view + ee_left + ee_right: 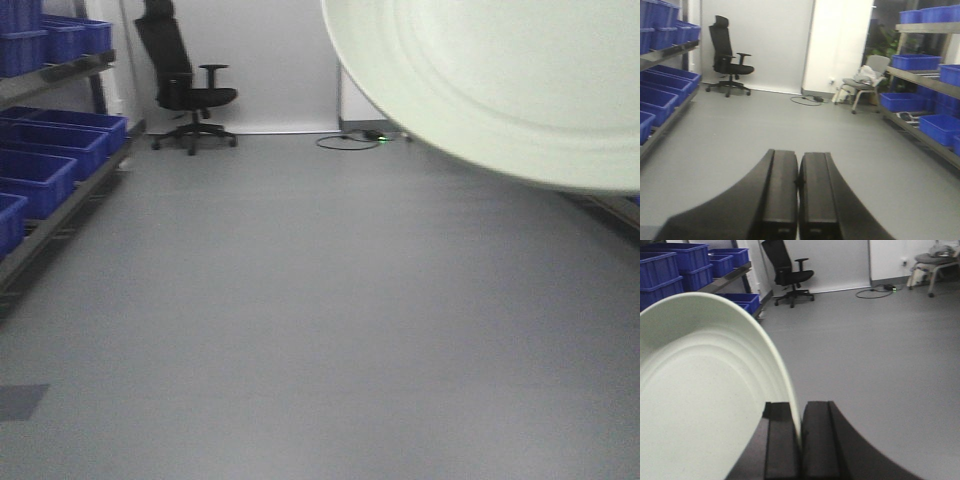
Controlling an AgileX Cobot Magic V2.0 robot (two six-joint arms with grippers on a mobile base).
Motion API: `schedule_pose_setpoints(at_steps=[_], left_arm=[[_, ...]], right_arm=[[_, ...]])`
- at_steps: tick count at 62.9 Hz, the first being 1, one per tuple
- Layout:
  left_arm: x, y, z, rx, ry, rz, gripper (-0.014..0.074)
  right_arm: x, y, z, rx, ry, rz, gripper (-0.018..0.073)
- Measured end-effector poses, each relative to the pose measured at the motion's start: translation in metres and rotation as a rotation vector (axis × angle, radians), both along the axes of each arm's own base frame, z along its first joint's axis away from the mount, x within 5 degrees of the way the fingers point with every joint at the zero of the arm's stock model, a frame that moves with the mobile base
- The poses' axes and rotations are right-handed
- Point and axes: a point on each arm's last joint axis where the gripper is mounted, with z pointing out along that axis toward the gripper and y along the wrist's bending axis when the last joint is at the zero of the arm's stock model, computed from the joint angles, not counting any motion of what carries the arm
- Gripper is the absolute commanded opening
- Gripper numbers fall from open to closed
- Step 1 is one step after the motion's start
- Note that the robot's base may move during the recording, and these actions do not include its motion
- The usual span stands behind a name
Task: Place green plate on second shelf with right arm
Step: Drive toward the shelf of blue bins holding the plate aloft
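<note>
The green plate (pixel 700 390) fills the left half of the right wrist view, held on edge. My right gripper (pixel 801 412) is shut on its rim, one finger on each face. In the front view the same pale plate (pixel 500 80) hangs large across the upper right, close to the camera; the right arm itself is hidden there. My left gripper (pixel 799 165) is shut with nothing between its fingers and points down the aisle over the grey floor. Which level is the second shelf cannot be told from here.
Shelves with blue bins (pixel 45 150) line the left side, and more blue bins (pixel 935 125) sit on shelves at the right. A black office chair (pixel 190 90) stands at the far wall, a grey chair (pixel 862 82) further right. A cable (pixel 350 140) lies on the floor.
</note>
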Motion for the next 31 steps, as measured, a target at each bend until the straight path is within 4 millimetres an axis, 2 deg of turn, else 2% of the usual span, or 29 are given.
schedule_pose_setpoints(at_steps=[31], left_arm=[[0.0000,0.0000,0.0000,0.000,0.000,0.000,0.0130]], right_arm=[[0.0000,0.0000,0.0000,0.000,0.000,0.000,0.0055]])
